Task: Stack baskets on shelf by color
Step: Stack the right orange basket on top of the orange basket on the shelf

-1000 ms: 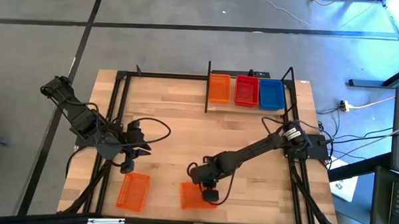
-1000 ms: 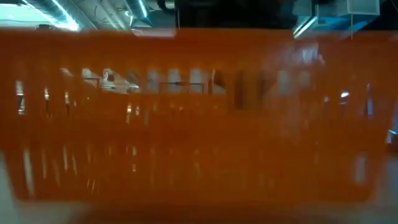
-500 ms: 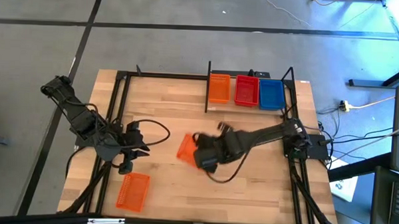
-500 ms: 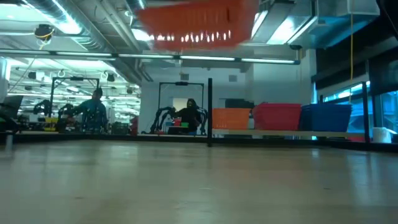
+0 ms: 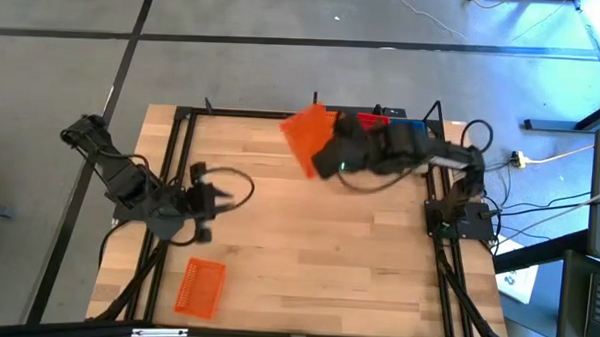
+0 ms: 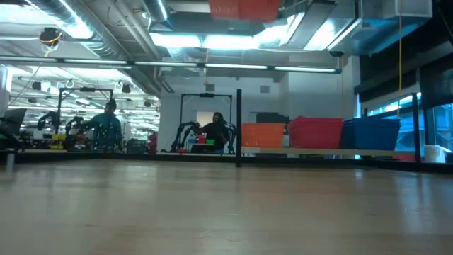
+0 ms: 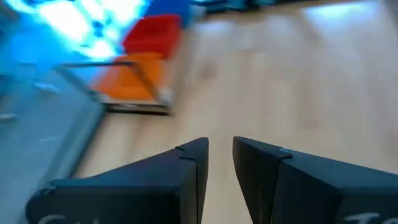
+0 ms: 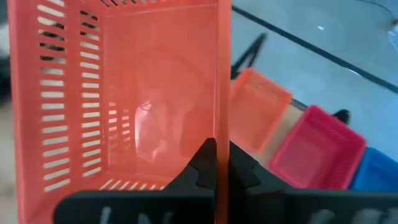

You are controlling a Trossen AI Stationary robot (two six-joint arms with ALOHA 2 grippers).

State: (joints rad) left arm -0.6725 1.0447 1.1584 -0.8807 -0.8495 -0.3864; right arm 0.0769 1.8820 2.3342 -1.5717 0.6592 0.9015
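My right gripper [image 5: 325, 154] is shut on an orange basket [image 5: 306, 137] and holds it high in the air by the shelf's [image 6: 333, 151] left end; only the basket's underside [image 6: 244, 8] shows in the low view. On the shelf stand an orange basket [image 6: 263, 134], a red basket [image 6: 315, 132] and a blue basket [image 6: 371, 132] side by side. Another orange basket [image 5: 201, 287] lies flat on the table near its front left. My left gripper [image 5: 214, 196] hovers at the table's left, open, with nothing between its fingers [image 7: 196, 162]. My right gripper pinches one side wall of the held orange basket at its rim [image 8: 222, 127], one finger inside the basket and one outside. The basket [image 8: 124, 93] is lifted clear of table and shelf, tilted, its open side toward the wrist camera.
Black metal posts [image 5: 313, 129] frame the shelf, and a black frame [image 5: 180, 164] runs along the table's edges. The middle of the wooden tabletop [image 5: 308, 239] is bare. People and other robot arms [image 6: 106, 127] show in the room beyond the table.
My right gripper has carried the orange basket from the table's near edge up and toward the far edge, to beside the shelf, turning its wrist so the basket now tilts. My left gripper has turned and moved a little toward the far edge.
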